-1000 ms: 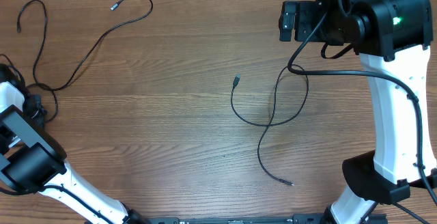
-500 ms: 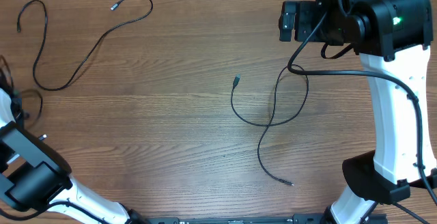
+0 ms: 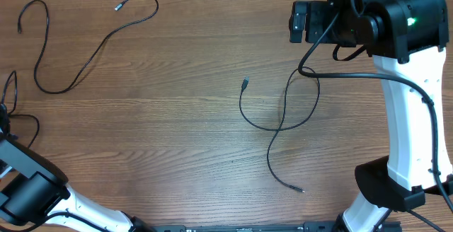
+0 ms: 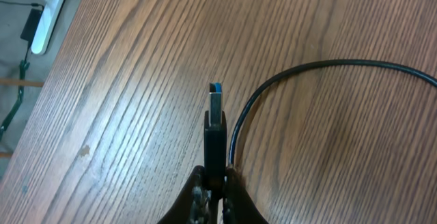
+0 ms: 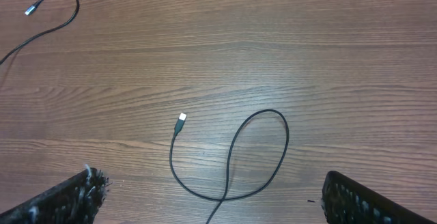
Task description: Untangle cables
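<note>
Wood-grain table [image 3: 177, 154] fills the overhead view, and there are three black cables in play!
Grey floor [image 4: 10, 53] peeks past the table's edge at the upper left of the left wrist view. Count them: one long cable [image 3: 92, 51] snaking across the overhead's upper left, one looped cable [image 3: 283, 112] crossing itself right of centre, and one held cable [image 4: 273, 94] curving away from the left gripper [image 4: 214, 179], which is clenched on its USB plug [image 4: 216, 108]. The right gripper [image 5: 212, 183] is released, fingers spread wide, with the looped cable in its view.

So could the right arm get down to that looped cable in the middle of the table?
Probably yes. The looped cable lies flat on the table with nothing over it, and the right arm's fingers are spread wide high up and off to one side of it.
</note>
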